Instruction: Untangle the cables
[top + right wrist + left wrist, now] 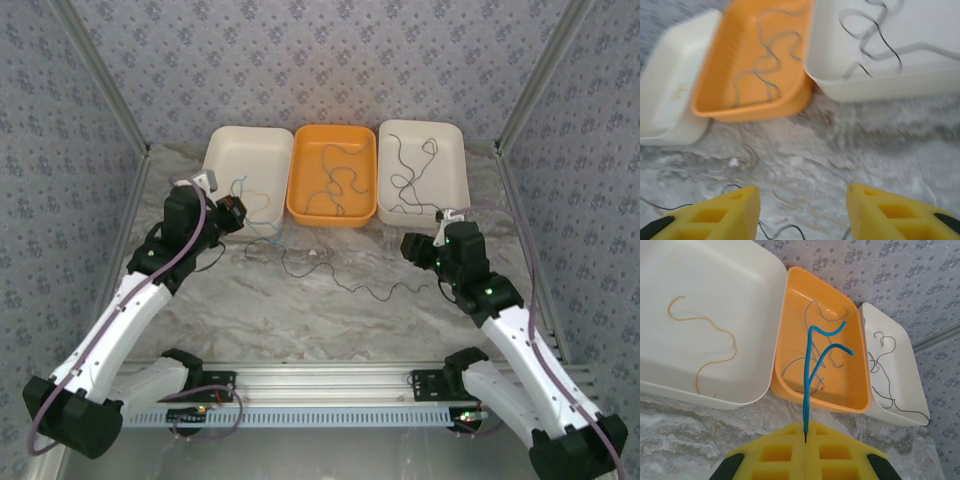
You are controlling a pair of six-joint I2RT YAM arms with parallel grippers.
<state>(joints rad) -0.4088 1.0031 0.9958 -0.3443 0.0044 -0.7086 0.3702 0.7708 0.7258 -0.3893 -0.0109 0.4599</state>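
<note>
Top external: one marble table [300, 310], three trays in a row — left white tray [215, 150], orange tray [293, 195], right white tray [466, 170] — two grippers, left gripper [805, 440] pinching one blue cable [807, 375], right gripper [803, 210] jaws spread, one black cable [340, 283] loose on the table.

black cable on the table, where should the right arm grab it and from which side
Take the black cable at its right end, from straight above with the right gripper, which is open: that stretch lies flat and alone on the table, nearest it. The left end runs toward the left gripper, shut on a blue cable.
</note>
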